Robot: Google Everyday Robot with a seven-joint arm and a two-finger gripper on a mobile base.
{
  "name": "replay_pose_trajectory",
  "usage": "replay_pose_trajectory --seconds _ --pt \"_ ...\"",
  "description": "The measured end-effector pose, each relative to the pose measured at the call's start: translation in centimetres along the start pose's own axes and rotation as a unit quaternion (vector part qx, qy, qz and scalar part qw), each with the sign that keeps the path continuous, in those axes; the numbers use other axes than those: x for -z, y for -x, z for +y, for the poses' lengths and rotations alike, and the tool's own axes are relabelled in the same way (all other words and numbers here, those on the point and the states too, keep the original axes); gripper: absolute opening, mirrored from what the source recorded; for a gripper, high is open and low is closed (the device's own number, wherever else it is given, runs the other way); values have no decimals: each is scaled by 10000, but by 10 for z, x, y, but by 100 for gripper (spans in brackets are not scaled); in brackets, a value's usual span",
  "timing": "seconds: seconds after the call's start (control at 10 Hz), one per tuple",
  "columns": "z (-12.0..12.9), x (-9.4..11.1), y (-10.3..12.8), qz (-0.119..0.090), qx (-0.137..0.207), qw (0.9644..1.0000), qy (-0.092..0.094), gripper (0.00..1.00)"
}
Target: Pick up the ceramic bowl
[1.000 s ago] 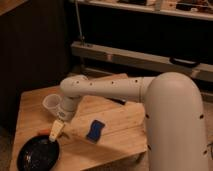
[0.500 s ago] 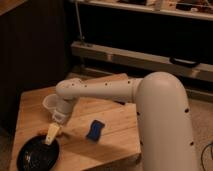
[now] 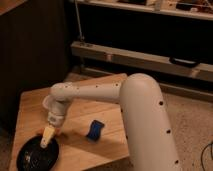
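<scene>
We start at the one gripper, a pale yellowish tip pointing down toward 7 o'clock. We cannot tell how far its jaws are open, but they have hold of nothing. The tip sits over the bowl, just inside the rim at about 1 o'clock, and we cannot tell whether it touches the bowl or hangs just above it.

We count one bowl, wide, round, shallow, black and glossy. It lies flat on the surface in the 7 o'clock corner, close to the near edge, and we see nothing inside it.

Above the gripper a white wrist rises toward 12 o'clock. From there the one arm, white with small dark dots, runs across toward 3 o'clock. It then swells into a thick rounded body that drops toward 5 o'clock and leaves the view at the bottom.

At 3 o'clock from the gripper, near it but apart, we count one small blue object. It rests on the surface in the shadow under the arm, well clear of the bowl.

The surface is a single light wooden top with visible planks.

Beyond it, toward 12 and 1 o'clock, stands dark shelving with several pale rails running across. At 3 o'clock lies a speckled floor.
</scene>
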Motion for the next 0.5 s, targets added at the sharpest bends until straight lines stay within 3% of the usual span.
replay_pose_trajectory --seconds 0.5 --pt "2 8 1 17 -20 10000 9 80"
